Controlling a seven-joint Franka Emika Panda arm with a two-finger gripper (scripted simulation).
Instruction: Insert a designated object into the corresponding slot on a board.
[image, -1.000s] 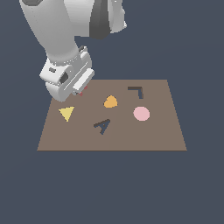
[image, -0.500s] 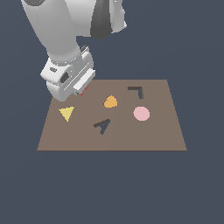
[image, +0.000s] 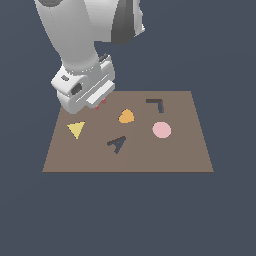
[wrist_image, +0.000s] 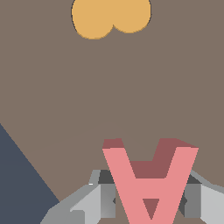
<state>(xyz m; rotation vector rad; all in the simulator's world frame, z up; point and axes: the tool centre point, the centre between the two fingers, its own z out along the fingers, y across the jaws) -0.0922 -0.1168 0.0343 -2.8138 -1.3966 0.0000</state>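
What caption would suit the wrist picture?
Pincer holding a pink A piece between its fingers above the brown board, orange piece ahead.

exterior view looks down at the whole board (image: 175, 155) from farther off; wrist view sits close above it, sharing the orange piece (image: 126, 116).

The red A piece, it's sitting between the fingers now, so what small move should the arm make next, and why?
Probably carry it a little way across toward the A-shaped slot. In the wrist view the gripper has its fingers on both sides of the red A piece, apparently clamping it, at the board edge. The A-shaped slot lies away from it, toward the front of the board, so it needs to be brought over there.
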